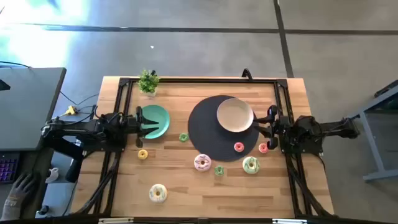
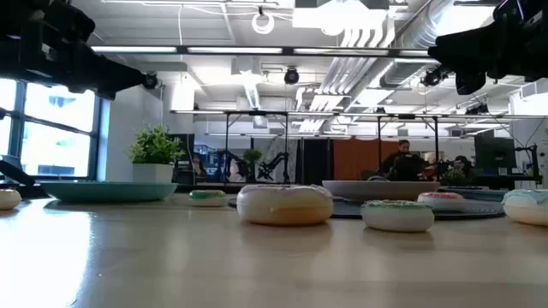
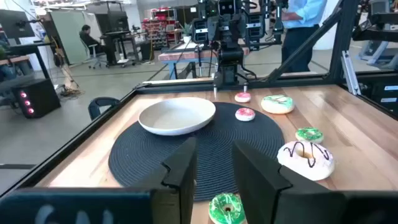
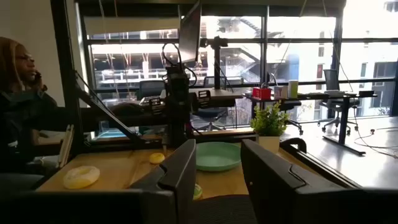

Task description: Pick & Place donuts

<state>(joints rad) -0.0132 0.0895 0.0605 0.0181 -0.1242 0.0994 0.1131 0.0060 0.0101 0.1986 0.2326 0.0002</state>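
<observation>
So from overhead, the donuts [image 1: 201,163] are sitting scattered across the lower middle of the frame: a yellow one [image 1: 158,193] lowest, a small one [image 1: 142,154] left of centre, a green one [image 1: 183,137] beside the teal plate [image 1: 154,121], and two red ones [image 1: 239,147] by the dark round mat [image 1: 222,127]. The beige plate [image 1: 234,115] is lying on that mat. The left gripper [image 1: 140,121] is hanging at the teal plate's left edge, and the right gripper [image 1: 272,122] is hovering at the mat's right edge. The wrist views are showing the jaws: both pairs are spread apart, holding nothing. The low view is catching the potted plant [image 2: 154,153] side-on, and the right wrist view a seated person [image 4: 25,124].
</observation>
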